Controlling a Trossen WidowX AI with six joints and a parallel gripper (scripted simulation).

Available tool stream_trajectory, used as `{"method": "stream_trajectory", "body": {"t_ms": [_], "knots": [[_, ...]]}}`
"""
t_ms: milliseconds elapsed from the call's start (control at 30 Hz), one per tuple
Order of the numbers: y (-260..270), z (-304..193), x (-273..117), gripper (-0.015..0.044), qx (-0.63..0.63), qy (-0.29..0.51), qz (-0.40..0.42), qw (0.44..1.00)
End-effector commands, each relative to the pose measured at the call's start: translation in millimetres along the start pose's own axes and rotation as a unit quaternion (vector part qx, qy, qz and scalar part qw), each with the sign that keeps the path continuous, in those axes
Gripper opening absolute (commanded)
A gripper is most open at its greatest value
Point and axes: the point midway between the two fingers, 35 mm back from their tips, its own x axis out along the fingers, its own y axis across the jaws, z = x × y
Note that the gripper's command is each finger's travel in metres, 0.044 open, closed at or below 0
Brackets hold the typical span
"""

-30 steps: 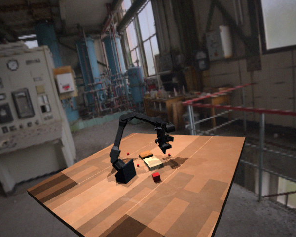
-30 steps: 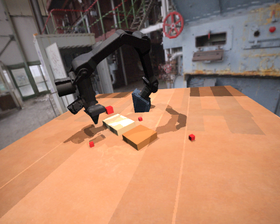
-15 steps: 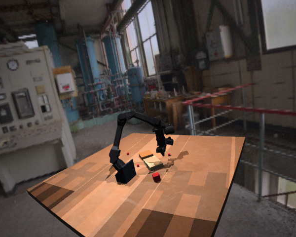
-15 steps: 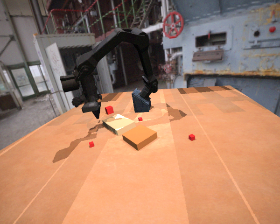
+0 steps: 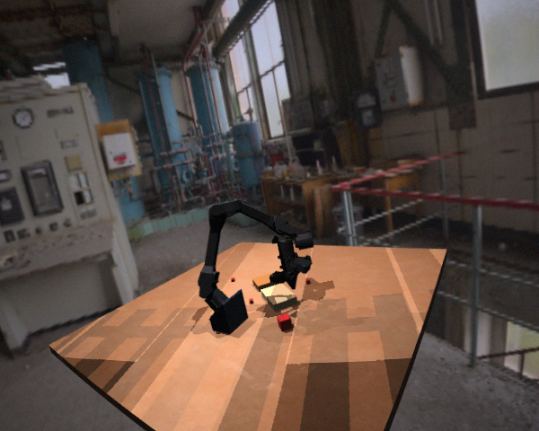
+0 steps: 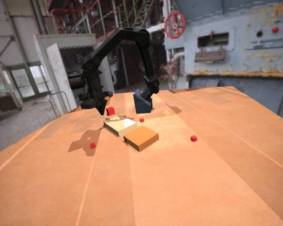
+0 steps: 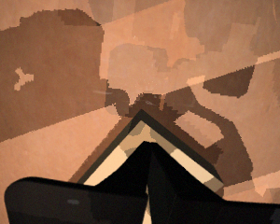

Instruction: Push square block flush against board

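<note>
"Gripper [image 5: 293, 284] [image 6: 102, 113] [image 7: 148, 148] closed?"
"Yes, clenched on nothing. It is being held above the pale cream rectangular slab [image 5: 278, 295] [image 6: 119, 125] [image 7: 191, 165]."
"And the orange rectangular slab [image 5: 262, 280] [image 6: 141, 136]?"
"It is being seen close beside the cream one; contact cannot be told."
"Anything around?"
"Both slabs are being flanked by small red cubes [image 5: 307, 281] [image 6: 92, 145]. A larger red cube [image 5: 284, 321] [image 6: 110, 110] is being seen near the cream slab's far side from the orange one."

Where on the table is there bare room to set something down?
In the exterior view, the stretch between the orange block and the near edge looks free. It is crowded where the cream block nears the orange one, with the gripper above.
</note>
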Motion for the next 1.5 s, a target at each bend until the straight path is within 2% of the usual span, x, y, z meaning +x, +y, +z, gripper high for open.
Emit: {"method": "stream_trajectory", "body": {"t_ms": [0,400,633,733,800,1467], "knots": [[-15.4,1.4,0.0,0.0000,0.075,-0.001,-0.002,0.997],[-51.5,2.8,2.6,0.0000,0.266,0.001,-0.006,0.964],[-51.8,2.9,5.8,0.0000,0.269,0.001,-0.006,0.963],[-51.7,2.7,46.0,0.0000,0.269,0.001,-0.005,0.963],[-52.6,1.8,58.0,0.0000,0.268,0.002,-0.005,0.963],[-44.3,-9.4,57.5,0.0000,0.269,0.001,-0.005,0.963]]}}
